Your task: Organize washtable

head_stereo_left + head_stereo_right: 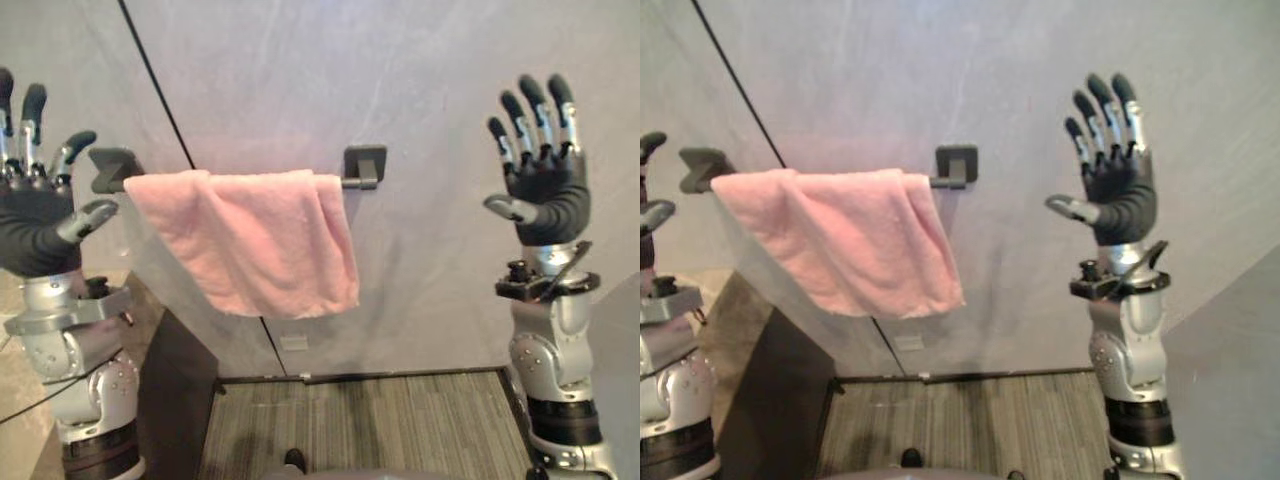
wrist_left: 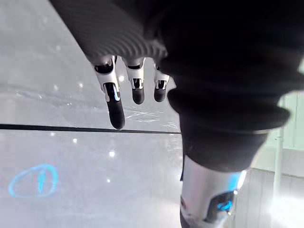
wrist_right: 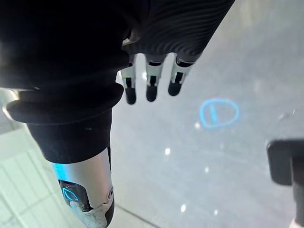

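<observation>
Pink towel (image 1: 250, 240) draped crooked over a dark wall rail (image 1: 352, 183) at centre frame, left hand (image 1: 35, 225) at the left edge and right hand (image 1: 545, 185) at upper right both raised, fingers spread, empty; likely best straightened by pinching both lower corners evenly.

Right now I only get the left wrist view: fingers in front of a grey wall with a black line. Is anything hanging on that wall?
Observer: Yes, a pink towel is draped over a dark towel bar fixed to the wall.
Operator: Is this hand touching it?
Observer: No. The left hand is held up just beside the towel's left end, with a gap between them.
Operator: And the other hand?
Observer: The right hand is held up too, fingers straight and holding nothing, off to the right of the bar's right bracket.
</observation>
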`<state>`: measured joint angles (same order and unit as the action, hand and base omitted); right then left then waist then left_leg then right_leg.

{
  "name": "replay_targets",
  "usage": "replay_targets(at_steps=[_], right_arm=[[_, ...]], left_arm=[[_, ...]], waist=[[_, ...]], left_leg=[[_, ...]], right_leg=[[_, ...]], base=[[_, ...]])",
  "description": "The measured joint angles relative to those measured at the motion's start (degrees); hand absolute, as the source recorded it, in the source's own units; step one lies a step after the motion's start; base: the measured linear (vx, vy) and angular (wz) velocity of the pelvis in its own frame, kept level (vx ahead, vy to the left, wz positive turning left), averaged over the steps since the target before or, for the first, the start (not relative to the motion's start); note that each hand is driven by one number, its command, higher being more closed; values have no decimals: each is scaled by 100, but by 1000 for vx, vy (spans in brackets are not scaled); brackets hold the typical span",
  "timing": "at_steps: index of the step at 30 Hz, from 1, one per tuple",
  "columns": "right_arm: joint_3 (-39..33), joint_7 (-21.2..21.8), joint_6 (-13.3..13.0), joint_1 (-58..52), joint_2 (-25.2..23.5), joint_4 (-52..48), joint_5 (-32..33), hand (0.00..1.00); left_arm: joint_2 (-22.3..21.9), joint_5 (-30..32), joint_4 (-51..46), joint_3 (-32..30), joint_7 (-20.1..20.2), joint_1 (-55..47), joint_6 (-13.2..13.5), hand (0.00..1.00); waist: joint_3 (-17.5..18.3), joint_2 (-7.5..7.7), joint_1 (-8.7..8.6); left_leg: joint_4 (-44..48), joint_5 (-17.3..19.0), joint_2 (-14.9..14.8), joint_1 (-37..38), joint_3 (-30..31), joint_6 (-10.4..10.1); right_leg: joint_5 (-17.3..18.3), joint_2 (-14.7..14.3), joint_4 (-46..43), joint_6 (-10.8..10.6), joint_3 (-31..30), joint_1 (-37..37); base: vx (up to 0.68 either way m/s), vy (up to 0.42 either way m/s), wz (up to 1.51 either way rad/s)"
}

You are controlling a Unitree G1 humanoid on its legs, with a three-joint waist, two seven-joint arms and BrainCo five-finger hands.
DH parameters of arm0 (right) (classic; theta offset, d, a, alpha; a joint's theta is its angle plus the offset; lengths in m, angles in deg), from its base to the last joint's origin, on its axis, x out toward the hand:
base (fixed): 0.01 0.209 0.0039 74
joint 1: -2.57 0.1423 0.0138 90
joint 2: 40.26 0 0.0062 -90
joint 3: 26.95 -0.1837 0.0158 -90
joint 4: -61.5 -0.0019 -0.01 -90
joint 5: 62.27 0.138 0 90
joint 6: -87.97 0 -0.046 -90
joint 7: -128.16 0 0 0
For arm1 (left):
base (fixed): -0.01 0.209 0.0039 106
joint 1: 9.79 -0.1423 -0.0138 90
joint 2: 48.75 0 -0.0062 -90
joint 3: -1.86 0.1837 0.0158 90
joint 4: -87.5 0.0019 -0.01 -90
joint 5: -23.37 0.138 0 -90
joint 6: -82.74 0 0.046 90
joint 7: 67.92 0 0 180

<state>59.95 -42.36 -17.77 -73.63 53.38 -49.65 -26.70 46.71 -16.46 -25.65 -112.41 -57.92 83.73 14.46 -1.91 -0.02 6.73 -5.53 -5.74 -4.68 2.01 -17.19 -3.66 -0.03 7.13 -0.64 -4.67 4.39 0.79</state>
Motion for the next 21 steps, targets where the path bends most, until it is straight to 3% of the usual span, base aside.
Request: replay_targets(at_steps=[9, 15, 21], right_arm=[[1103, 719, 108, 277, 233, -13, 265, 0], [2278, 1189, 343, 67, 350, -13, 490, 0], [2985, 1332, 479, -85, 457, -11, 506, 0]], left_arm=[[7, -633, -341, 462, 707, -114, -34, 0], [4, -1144, -340, 1053, 1170, -929, -390, 0], [5, -1264, -328, 1386, 1373, -1388, -569, 0]], waist=[[66, 57, 11], [67, 54, 30], [65, 57, 33]], left_leg=[[0, -20, 13, 33, 0, 27], [-5, -19, 27, 33, 16, 26], [-37, 6, 101, 26, 102, 5]], right_leg=[[-16, 16, -41, -33, 0, 13], [17, 32, -70, -15, 12, 13], [102, 119, -181, -64, 79, 8]], base=[[0, 0, 0], [1, 2, 1], [-1, 24, 9]])
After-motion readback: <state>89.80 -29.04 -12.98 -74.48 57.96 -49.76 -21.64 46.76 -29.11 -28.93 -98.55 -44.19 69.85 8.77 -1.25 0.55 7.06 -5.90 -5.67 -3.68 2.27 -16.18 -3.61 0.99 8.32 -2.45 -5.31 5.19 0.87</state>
